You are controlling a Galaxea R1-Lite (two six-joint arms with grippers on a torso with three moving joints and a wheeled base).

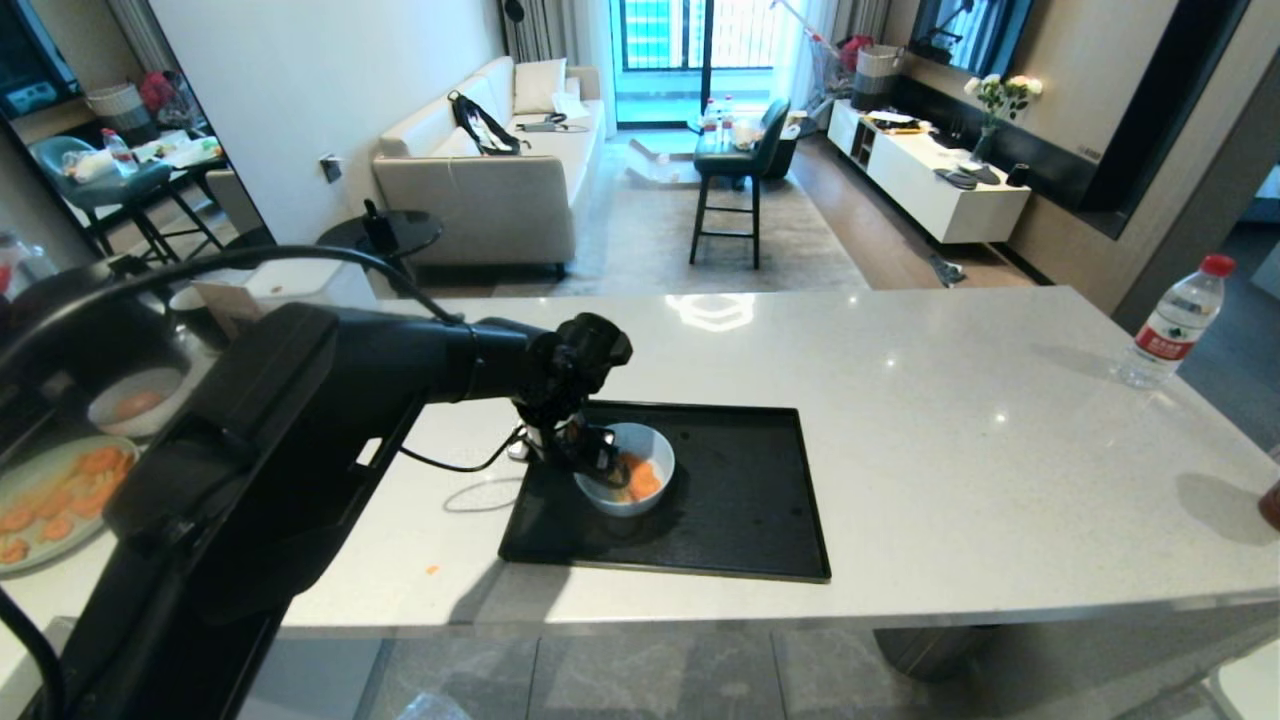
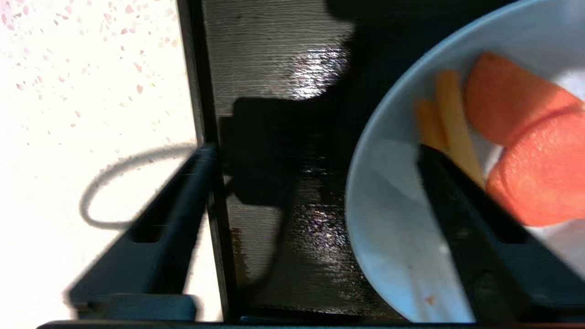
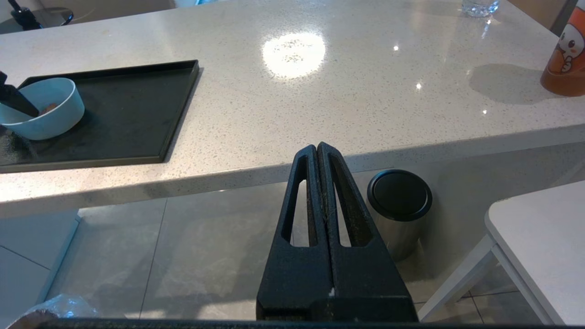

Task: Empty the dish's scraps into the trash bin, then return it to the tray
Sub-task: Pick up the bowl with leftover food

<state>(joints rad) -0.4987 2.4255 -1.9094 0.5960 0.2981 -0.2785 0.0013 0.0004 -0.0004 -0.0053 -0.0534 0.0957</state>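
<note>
Now the left end effector point(image 1: 590, 455) straddles the bowl's point(image 1: 630, 470) near wall, fingers spread, and a shallow pinch could tip the scraps point(image 1: 640, 480) onto the tray point(image 1: 740, 500).

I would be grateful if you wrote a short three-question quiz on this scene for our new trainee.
1. True or false: the dish sits on the tray.
2. What lies in the dish?
A. Orange scraps
B. Water
C. Nothing
3. How does the left gripper stand at the dish's rim?

Key:
1. True.
2. A.
3. Open and astride the rim: one of its fingers is inside the dish, the other outside over the tray's edge. The right gripper hangs shut above counter height.
</note>
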